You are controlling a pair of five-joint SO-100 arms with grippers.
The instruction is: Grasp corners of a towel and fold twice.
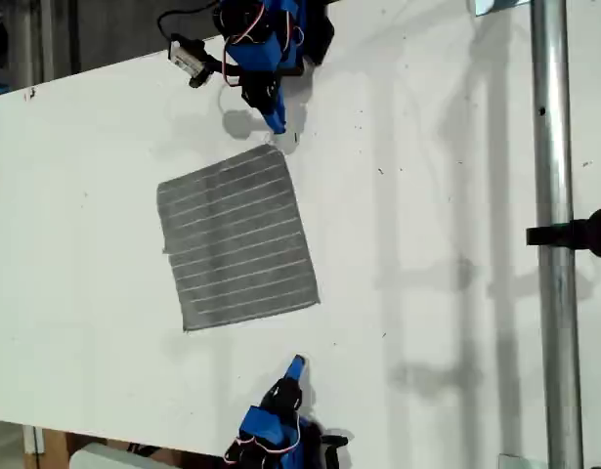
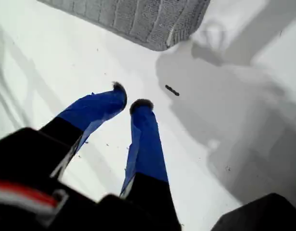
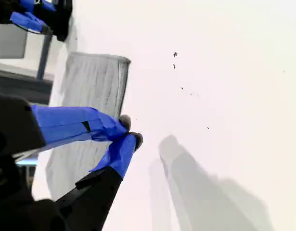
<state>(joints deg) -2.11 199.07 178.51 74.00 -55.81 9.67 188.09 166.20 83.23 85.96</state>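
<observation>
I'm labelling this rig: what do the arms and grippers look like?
Both arms are blue and black plastic. My first gripper and my second gripper each have two tapered blue fingers with dark tips. Red, white and black wires loop over the arms, and one carries a small pale camera.

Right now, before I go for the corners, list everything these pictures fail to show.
- Dark-grey striped cloth towel: the first wrist view's frame edge cuts it, so only one corner shows.
- Its near part in the second wrist view: covered by my second gripper.
- Both blue arms' bases: cut by the exterior view's top and bottom edges.
- Small dark speck on the white table: too small to identify.
</observation>
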